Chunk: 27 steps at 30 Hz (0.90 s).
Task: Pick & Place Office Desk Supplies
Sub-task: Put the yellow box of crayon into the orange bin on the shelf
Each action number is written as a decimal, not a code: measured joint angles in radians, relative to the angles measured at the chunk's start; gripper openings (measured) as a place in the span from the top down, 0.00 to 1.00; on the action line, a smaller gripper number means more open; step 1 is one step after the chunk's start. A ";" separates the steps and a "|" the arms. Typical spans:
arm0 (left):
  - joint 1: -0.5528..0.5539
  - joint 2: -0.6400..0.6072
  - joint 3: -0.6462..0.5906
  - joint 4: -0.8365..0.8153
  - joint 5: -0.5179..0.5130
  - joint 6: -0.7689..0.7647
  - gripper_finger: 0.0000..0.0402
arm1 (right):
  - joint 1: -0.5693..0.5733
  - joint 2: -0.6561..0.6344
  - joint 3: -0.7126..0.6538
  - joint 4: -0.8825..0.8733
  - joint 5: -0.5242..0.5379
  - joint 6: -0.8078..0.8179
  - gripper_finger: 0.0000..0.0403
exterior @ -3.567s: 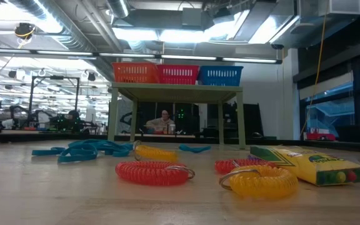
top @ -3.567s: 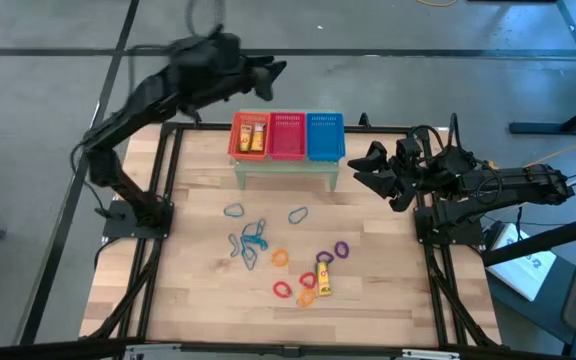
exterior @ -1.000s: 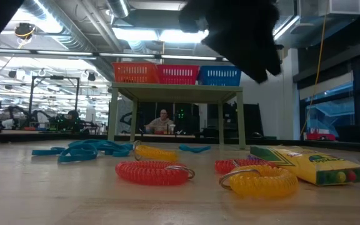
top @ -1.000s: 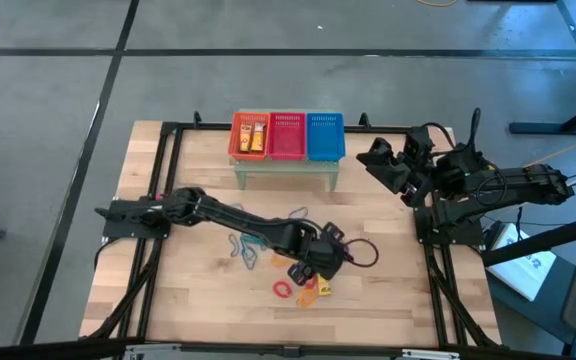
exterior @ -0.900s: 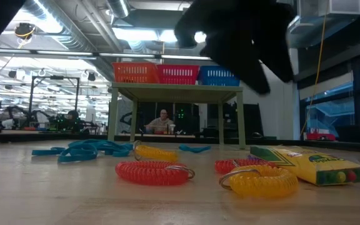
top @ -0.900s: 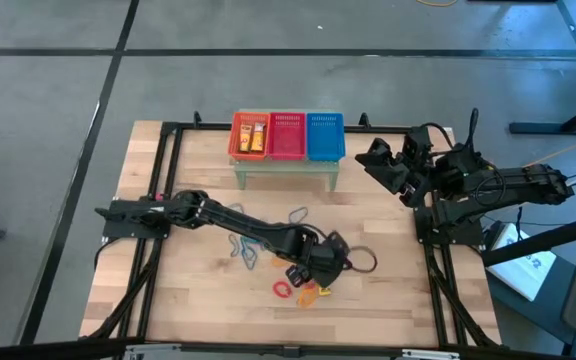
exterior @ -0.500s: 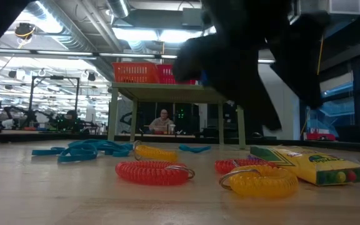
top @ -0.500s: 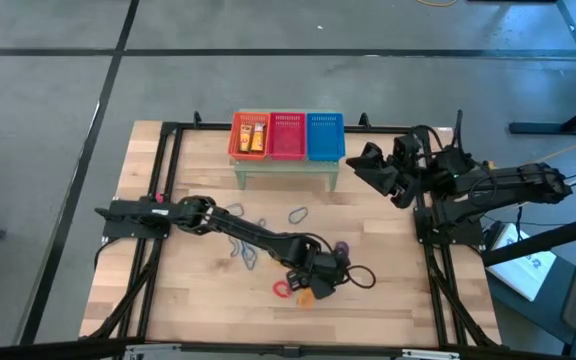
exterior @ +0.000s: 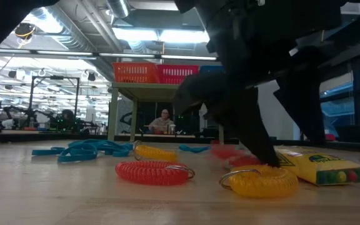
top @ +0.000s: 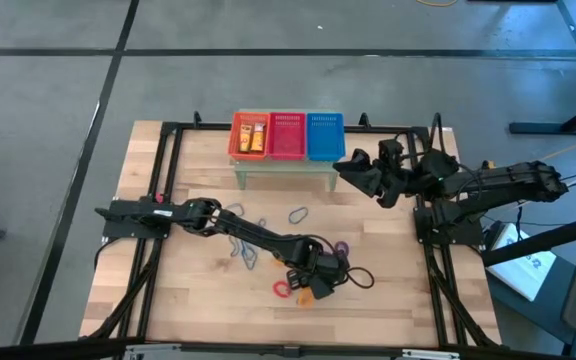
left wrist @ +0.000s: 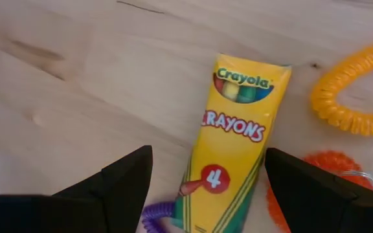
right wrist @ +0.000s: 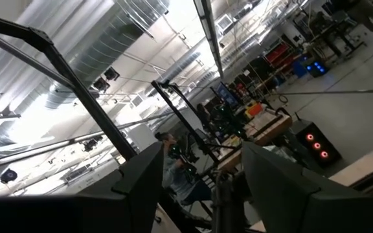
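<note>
A yellow crayon box lies flat on the wooden table, also seen in the low view. My left gripper hangs open over it, pointing steeply down, one finger on each side of the box, apart from it. Around the box lie an orange coil loop, a purple one, a yellow one and a red one. Blue loops lie farther left. My right gripper is open, raised near the little table's right end.
At the far edge a small green table carries an orange basket with yellow boxes in it, a red basket and a blue basket. A black frame borders the tabletop. A person sits in the room beyond.
My left gripper has sunk toward the crayon box, shifting far toward the near edge, and has rolled about its own axis; it stays open. My right gripper has moved toward the table's left, nearer the little table.
</note>
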 joint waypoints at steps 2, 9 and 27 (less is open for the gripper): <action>0.000 0.000 0.000 0.001 0.004 -0.003 0.26 | 0.000 0.000 0.000 0.012 0.000 0.000 0.47; 0.013 0.011 0.000 -0.011 0.075 -0.023 0.30 | 0.000 0.000 0.000 0.045 0.000 -0.005 0.47; 0.006 0.053 0.003 -0.023 0.139 -0.074 0.44 | 0.000 0.000 0.000 0.043 -0.003 -0.009 0.47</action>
